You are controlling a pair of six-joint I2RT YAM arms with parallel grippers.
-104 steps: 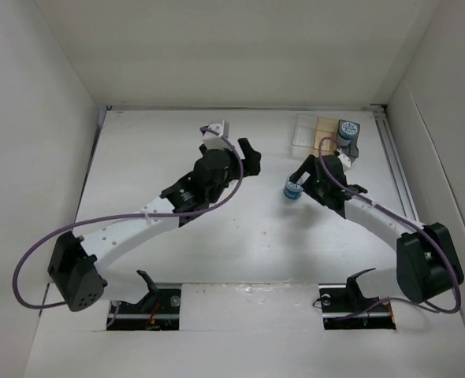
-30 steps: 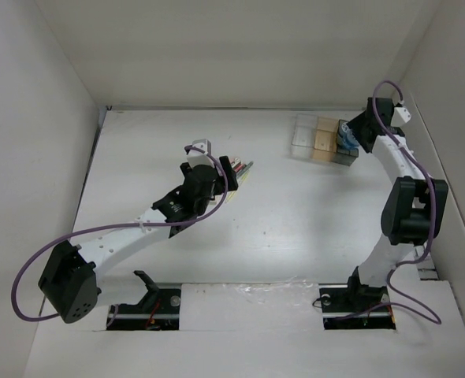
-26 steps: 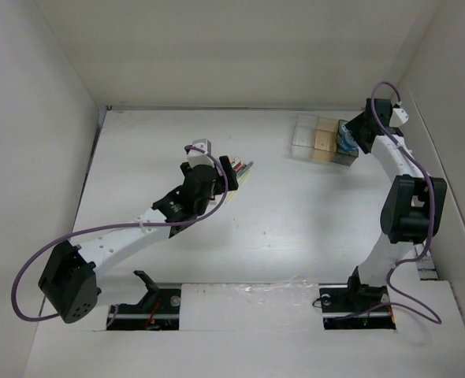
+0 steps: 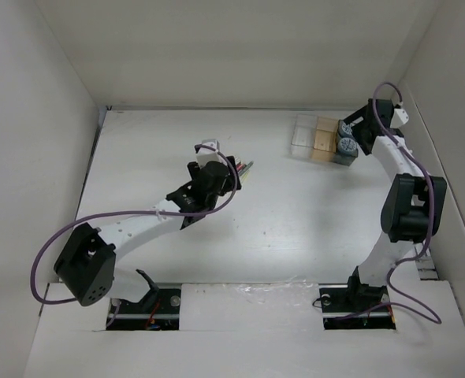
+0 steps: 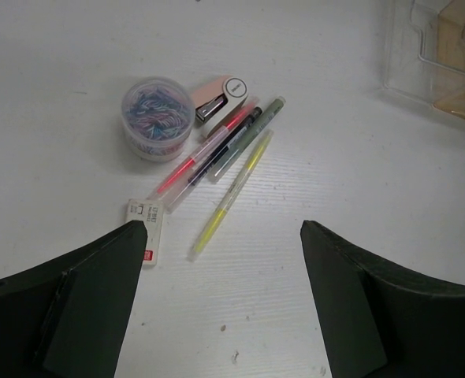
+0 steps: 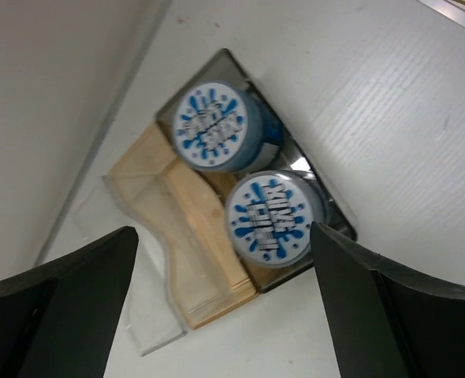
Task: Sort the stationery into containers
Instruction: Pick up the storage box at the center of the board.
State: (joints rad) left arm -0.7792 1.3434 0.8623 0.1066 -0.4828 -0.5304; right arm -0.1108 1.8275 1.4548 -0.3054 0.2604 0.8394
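My left gripper (image 4: 232, 175) is open and empty, hovering just short of a cluster of stationery. In the left wrist view it (image 5: 225, 236) faces a red pen (image 5: 205, 150), a grey-green pen (image 5: 247, 135), a yellow-green pen (image 5: 231, 197), a round pot of clips (image 5: 158, 116), a pink stapler-like item (image 5: 221, 98) and a beige block (image 5: 144, 232). My right gripper (image 4: 358, 130) is open and empty beside the organiser tray (image 4: 305, 135). Two blue-grey lidded tubs stand upright in its dark grey section (image 6: 336, 222).
The tray's wood-coloured middle section (image 6: 177, 228) and clear section (image 6: 138, 315) hold nothing I can see. The tray sits near the back wall and right wall. The clear section also shows at the top right of the left wrist view (image 5: 429, 63).
My right gripper carried a tub from mid-table to the dark section, let it go and drew back. My left gripper has come down and shifted a little left and back, just short of the pens.
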